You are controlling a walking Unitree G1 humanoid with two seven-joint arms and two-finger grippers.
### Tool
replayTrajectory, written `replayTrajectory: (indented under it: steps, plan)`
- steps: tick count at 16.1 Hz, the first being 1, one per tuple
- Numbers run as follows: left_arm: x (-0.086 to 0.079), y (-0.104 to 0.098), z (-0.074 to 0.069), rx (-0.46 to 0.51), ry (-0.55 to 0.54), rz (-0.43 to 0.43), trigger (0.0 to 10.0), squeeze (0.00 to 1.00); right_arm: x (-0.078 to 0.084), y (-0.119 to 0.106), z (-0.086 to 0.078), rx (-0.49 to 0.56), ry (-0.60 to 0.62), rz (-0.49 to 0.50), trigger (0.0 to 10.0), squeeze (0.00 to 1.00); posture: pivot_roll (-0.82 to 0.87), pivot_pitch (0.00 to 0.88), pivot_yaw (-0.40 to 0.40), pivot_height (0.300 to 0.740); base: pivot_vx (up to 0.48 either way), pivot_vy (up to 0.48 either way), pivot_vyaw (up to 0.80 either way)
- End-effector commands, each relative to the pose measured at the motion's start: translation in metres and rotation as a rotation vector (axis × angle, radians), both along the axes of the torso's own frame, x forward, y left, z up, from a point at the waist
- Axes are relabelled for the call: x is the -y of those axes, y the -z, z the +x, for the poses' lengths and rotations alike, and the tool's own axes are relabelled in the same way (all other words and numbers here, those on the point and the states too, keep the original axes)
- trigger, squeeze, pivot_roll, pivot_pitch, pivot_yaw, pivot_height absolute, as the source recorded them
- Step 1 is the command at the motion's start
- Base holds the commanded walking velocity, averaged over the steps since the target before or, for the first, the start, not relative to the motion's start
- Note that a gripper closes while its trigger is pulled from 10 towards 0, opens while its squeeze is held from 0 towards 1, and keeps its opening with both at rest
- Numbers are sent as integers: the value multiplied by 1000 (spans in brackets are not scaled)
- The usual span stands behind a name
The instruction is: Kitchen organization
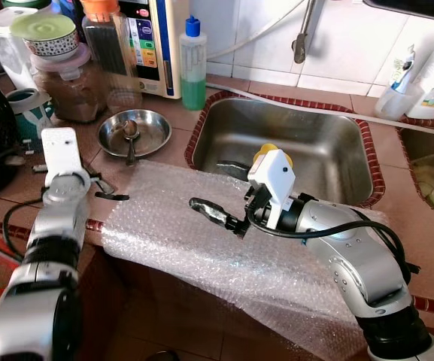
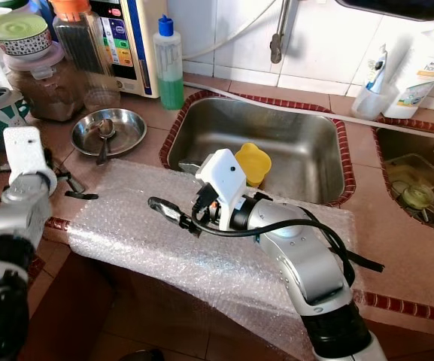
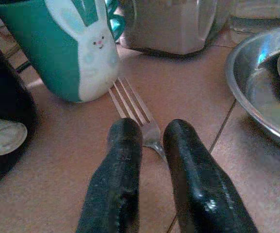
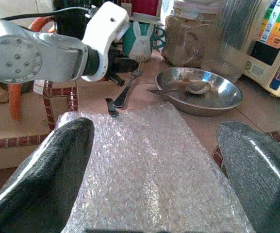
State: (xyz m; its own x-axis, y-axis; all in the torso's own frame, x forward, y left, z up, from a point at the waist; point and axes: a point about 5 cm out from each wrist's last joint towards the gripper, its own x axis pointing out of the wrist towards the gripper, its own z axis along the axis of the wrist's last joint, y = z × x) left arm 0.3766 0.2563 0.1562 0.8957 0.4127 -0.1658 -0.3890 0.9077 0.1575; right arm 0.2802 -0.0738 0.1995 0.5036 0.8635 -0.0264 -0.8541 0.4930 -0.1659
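in the left eye view a sheet of clear bubble wrap (image 1: 224, 241), pebbled and glinting, drapes over the near edge of a terracotta tile counter (image 1: 175, 113). the right gripper (image 1: 218, 216) hangs above the middle of the sheet, its long black fingers pointing left and spread apart with nothing between them. behind it a rectangular stainless steel sink (image 1: 337, 147) with rounded corners holds a scalloped yellow cup (image 1: 265, 153). to the left, a shallow round steel dish (image 1: 135, 132) carries a metal spoon (image 1: 129, 134). a plastic bottle of green liquid with a blue cap (image 1: 192, 64) stands at the far edge. in the right eye view the left gripper (image 2: 71, 183) sits low over the tiles just beyond the sheet's far left corner, near the dish. a brown-filled jar (image 2: 47, 86) stands far left. in the left wrist view the two matte black fingers (image 3: 118, 179) are drawn nearly together over the neck of a flat steel fork (image 3: 135, 114) lying on the tiles; whether they pinch it i cannot tell. the fork's tines reach to the foot of a glossy teal mug with a white rabbit face (image 3: 69, 46). in the right wrist view the rounded black fingers (image 4: 47, 179) frame the wrap from both sides, wide apart, and the fork lies on the tile between the sheet and the mug.
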Motion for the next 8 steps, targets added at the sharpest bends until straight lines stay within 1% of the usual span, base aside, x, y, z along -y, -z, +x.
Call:
replayTrajectory:
  steps: [1, 5, 6, 8]
  plan:
    - [-1, -1, 3, -29, -24, -22, 10000, 1000, -1, -1, -1, 10, -7, -1, 10000, 0, 26, 89, 11, 740, 0, 0, 0]
    - [4, -2, 7, -44, -40, -74, 10000, 1000, -1, -1, -2, 8, -5, -1, 10000, 0, 26, 94, 17, 740, 0, 0, 0]
    - [4, -1, 7, -54, -56, -77, 10000, 1000, -1, -1, -2, 8, -4, 0, 10000, 0, 25, 94, 17, 740, 0, 0, 0]
    - [8, 1, 9, -63, -52, -90, 10000, 1000, -2, -2, -2, 9, -3, 2, 10000, 0, 23, 95, 20, 740, 0, 0, 0]
